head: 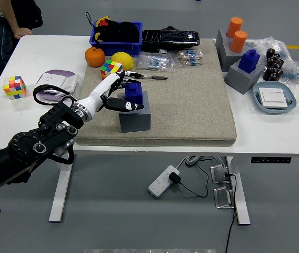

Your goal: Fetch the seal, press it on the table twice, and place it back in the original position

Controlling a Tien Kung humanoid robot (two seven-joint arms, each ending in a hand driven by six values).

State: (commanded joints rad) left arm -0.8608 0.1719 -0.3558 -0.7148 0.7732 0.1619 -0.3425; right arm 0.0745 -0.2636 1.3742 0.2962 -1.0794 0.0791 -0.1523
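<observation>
White table carries everything, and a beige felt mat covers its middle from the far edge almost to the near edge. From the lower left corner the black left arm reaches in over the table's near left part and ends in a white left hand over the mat's near left area. A grey block holder stands there on the mat with the blue seal upright in its top; the hand's fingers are still open around the seal from the left, the thumb short of its near side, while it sits in the holder. At the table's far right side stands a grey stand with two orange cylinders, and just in front of it a second grey block with a blue seal. Near the right edge lies a light blue tray with a white square inside. Along the far edge sit a blue bin and a black pouch. Left of the mat lies a white and purple case, and a Rubik's cube rests near the left edge. An orange and a lemon sit at the mat's far left corner, a second cube between them. A person stands at the far left corner, one hand on the table's edge
</observation>
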